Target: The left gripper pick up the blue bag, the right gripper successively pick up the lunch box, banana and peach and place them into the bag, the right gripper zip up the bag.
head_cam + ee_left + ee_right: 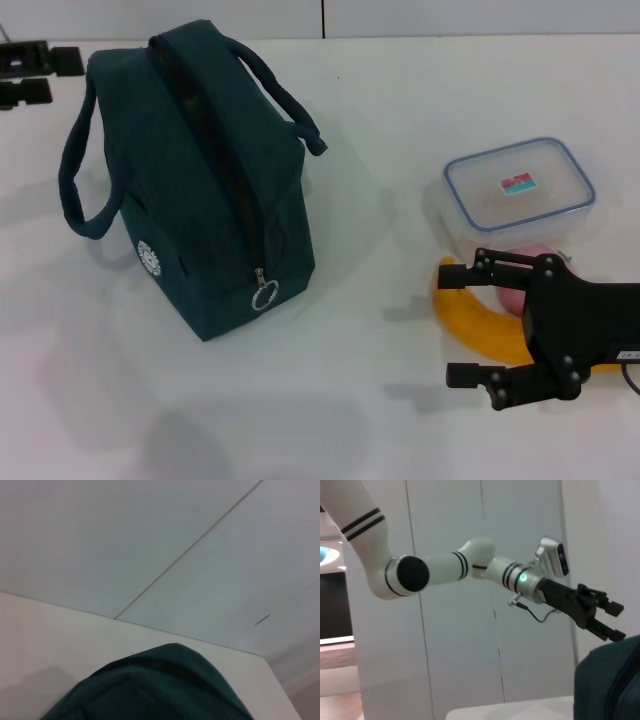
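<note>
The blue bag (195, 180) stands zipped on the white counter (350, 400), left of centre. The right gripper (462, 325) hovers with jaws apart over the banana (470, 318), which lies beside the peach (520, 290) and the lunch box (518, 190). The left gripper (615, 621), jaws apart, hangs left of the bag's top.

The right gripper (458, 325) is a black claw with 2 thin fingers, small round screws and a small white label on its body. The left gripper (617, 621) is black too, on a white arm (445, 567) with paired black rings, a green light, a silver camera block and a thin looping cable.
</note>
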